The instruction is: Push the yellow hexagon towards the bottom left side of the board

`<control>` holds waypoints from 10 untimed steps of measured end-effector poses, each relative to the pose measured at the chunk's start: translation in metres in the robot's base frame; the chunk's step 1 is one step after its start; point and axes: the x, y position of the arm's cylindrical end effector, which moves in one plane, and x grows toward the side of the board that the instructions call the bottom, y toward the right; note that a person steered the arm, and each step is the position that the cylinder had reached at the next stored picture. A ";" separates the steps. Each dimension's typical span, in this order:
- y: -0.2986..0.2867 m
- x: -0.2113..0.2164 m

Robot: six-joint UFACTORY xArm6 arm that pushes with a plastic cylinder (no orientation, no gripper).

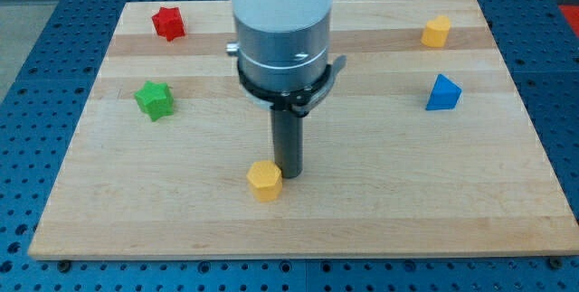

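Note:
The yellow hexagon (264,181) lies on the wooden board (407,202) a little left of centre, near the view's bottom. My tip (289,175) rests on the board just to the right of the hexagon and slightly above it, touching or almost touching its right side. The rod rises into the arm's grey and white body, which hides the middle of the board's top part.
A red star block (168,23) sits at the top left. A green star block (154,99) sits at the left. A yellow block (436,32) sits at the top right. A blue triangular block (442,93) sits at the right.

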 end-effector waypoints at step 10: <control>-0.066 0.037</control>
